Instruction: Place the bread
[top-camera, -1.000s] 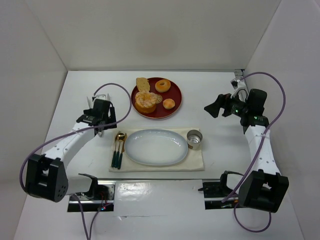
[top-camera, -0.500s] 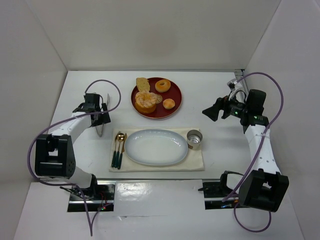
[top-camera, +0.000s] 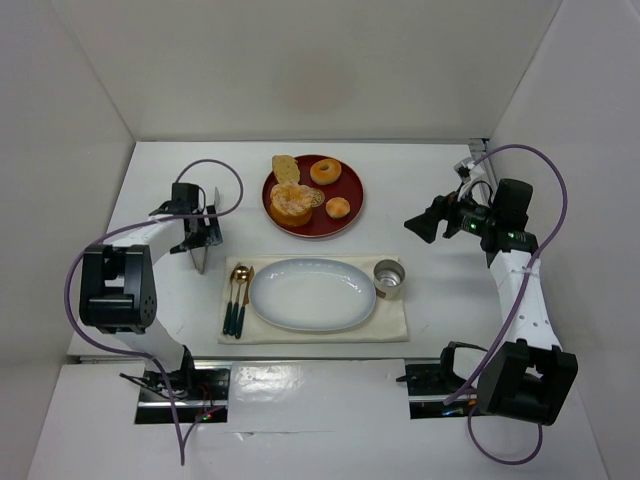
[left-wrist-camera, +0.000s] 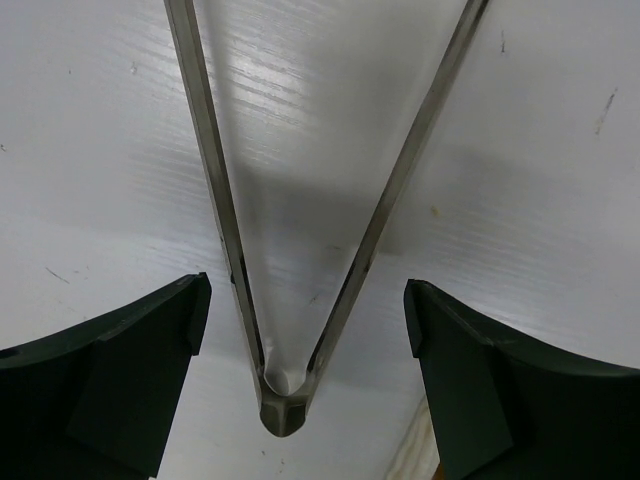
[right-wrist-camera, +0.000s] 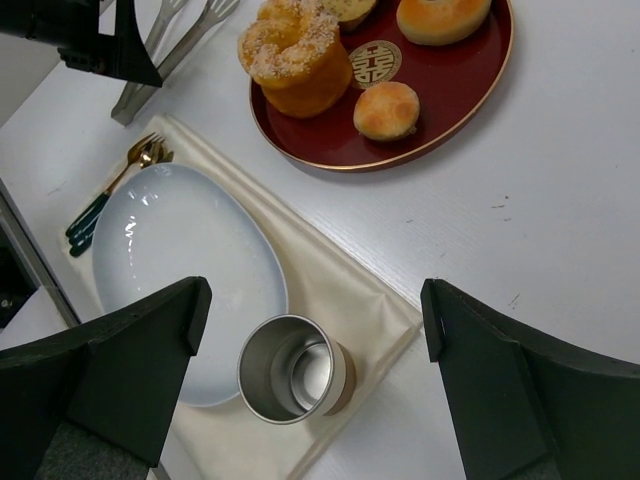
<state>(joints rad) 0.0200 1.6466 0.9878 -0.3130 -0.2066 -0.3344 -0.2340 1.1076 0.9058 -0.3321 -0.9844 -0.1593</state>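
Top external view showed the bread (top-camera: 338, 208), a small smooth golden bun, sitting on the near right part of the round red tray (top-camera: 352, 178) at the far middle of the desk (top-camera: 430, 170), just beside a flaky pastry (top-camera: 291, 203) and nearer than a ring donut (top-camera: 325, 171). The right wrist view showed the bun (right-wrist-camera: 388, 110) on the tray (right-wrist-camera: 450, 110), untouched. The right end effector (top-camera: 420, 222) hung in the air to the right of the tray, well apart from it, its fingers spread wide (right-wrist-camera: 310, 300) with nothing between them. Below it lay a metal cup (right-wrist-camera: 293, 368) on a cream cloth (right-wrist-camera: 370, 300) beside an oval white plate (right-wrist-camera: 170, 250). The left end effector (top-camera: 192, 232) sat low at the left of the desk over metal tongs (top-camera: 201, 258). In the left wrist view its fingers (left-wrist-camera: 150, 340) stood apart on either side of the hinge end of the tongs (left-wrist-camera: 225, 200), not closed on them.
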